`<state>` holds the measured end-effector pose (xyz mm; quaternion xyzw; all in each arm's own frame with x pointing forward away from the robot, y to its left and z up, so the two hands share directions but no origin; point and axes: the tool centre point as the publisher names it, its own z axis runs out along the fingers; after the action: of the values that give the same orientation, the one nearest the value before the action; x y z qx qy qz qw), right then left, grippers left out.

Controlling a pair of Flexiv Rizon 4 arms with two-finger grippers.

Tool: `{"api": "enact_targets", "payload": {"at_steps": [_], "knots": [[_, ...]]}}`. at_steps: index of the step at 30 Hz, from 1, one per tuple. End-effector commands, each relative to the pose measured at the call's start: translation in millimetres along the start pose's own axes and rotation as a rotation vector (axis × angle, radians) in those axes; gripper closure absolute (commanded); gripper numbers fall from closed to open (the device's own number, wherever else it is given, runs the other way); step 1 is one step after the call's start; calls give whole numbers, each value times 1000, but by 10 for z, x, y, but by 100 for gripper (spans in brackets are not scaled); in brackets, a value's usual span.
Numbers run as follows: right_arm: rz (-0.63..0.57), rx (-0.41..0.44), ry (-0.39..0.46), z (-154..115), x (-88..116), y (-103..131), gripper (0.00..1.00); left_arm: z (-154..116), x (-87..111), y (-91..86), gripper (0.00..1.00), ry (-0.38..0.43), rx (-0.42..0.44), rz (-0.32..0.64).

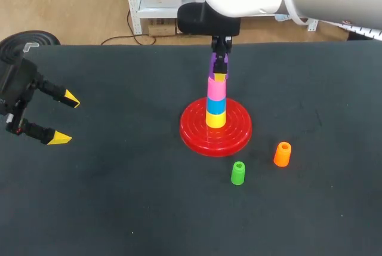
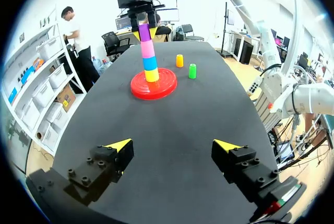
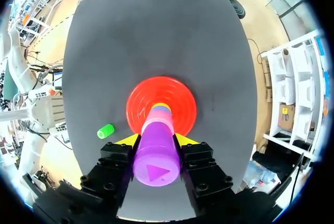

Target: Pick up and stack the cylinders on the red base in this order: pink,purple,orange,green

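Right tool (image 3: 156,140) gripping purple cylinder (image 3: 156,164), seemingly seated, left tool (image 2: 173,145) open

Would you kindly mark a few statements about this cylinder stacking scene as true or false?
1. The right gripper is shut on the purple cylinder at the top of the stack. True.
2. The green cylinder sits on the red round base. False: it is on the black table, apart from the base.
3. The left gripper is open and holds nothing. True.
4. The orange cylinder rests on top of the pink cylinder. False: it is on the table, near the green one.
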<state>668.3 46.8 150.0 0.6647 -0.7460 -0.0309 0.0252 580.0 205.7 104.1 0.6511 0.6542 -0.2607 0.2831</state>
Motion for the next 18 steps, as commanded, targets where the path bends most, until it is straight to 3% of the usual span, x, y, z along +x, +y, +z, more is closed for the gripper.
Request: {"api": "enact_targets", "payload": {"at_steps": [1, 18], "knots": [[-1, 6, -2, 3, 7, 28, 100, 3, 12, -5, 0, -3, -3, 3], [-6, -14, -4, 92, -34, 51, 100, 3, 12, -5, 0, -3, -3, 3]]}}
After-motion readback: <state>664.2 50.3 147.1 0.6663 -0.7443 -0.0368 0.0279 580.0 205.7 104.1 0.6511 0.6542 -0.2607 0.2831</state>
